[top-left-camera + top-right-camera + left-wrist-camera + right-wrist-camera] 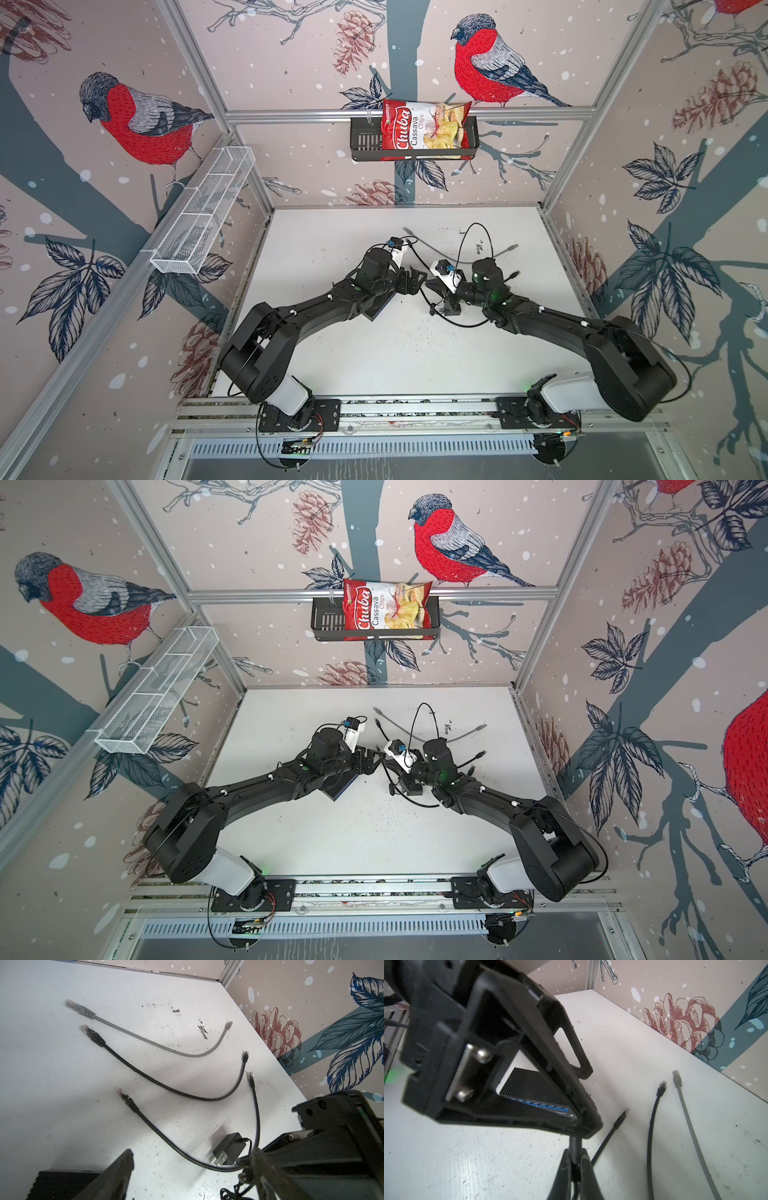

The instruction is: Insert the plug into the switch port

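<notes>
Closest to my right wrist camera, the right gripper (pixel 574 1155) is pressed together on the plug (pixel 574 1144), whose dark barrel sticks out past the fingertips. The left gripper (pixel 588 1100), spread wide and holding nothing, fills much of that view and blocks it. I only see the switch (pixel 525 1084) through its finger frame: a ribbed top and a row of blue sockets, the switch port (pixel 548 1108) among them, though I cannot tell which one. In both top views the left arm covers most of the switch. A power adapter (pixel 228 1150) lies on the table (pixel 62 1084), with a gray cable (pixel 145 1040) and two black cables (pixel 166 1086) loose nearby. The plug sits short of the sockets, not touching them, with the left gripper in between.
</notes>
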Controlling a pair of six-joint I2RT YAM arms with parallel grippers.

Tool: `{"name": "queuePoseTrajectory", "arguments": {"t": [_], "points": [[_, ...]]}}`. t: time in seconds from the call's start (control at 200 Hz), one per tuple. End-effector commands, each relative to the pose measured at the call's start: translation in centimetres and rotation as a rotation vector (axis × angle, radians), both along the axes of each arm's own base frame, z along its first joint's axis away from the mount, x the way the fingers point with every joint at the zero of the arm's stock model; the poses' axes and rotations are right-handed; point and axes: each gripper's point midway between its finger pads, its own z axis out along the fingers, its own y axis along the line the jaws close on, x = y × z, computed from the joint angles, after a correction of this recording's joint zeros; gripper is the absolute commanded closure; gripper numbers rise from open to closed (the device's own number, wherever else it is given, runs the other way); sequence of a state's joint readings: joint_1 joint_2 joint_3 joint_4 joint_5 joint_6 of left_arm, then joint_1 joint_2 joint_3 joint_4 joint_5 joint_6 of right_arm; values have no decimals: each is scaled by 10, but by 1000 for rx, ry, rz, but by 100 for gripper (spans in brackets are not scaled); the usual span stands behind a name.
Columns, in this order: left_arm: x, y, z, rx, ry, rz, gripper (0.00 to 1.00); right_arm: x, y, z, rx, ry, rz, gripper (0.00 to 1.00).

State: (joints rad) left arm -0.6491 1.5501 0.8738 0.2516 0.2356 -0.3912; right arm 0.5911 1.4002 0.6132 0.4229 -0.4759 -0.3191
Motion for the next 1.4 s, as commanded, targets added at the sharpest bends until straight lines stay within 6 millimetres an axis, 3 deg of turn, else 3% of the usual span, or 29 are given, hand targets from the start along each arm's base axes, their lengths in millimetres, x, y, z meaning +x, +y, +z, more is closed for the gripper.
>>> {"name": "queuePoseTrajectory", "arguments": {"t": [0.0, 0.13, 0.325, 0.505, 0.71, 1.031, 1.396], "points": [[-1, 13, -16, 77, 21, 35, 13, 4, 1, 10, 12, -49, 2, 99], [9, 28, -12, 134, -16, 117, 4, 7, -3, -2, -28, -39, -17, 100], [28, 69, 10, 279, -139, 302, 3, 11, -7, -15, -79, -21, -45, 100], [24, 78, 12, 436, -325, 228, 4, 15, -9, -18, -91, 3, -71, 100], [24, 88, 0, 642, -414, 181, 4, 13, -11, -15, -86, 37, -85, 100], [12, 89, -25, 886, -460, -71, 4, 9, -24, -3, -98, 4, -128, 100], [3, 97, -84, 931, -219, -225, 10, 9, -28, 3, -82, -23, -146, 100]]}}
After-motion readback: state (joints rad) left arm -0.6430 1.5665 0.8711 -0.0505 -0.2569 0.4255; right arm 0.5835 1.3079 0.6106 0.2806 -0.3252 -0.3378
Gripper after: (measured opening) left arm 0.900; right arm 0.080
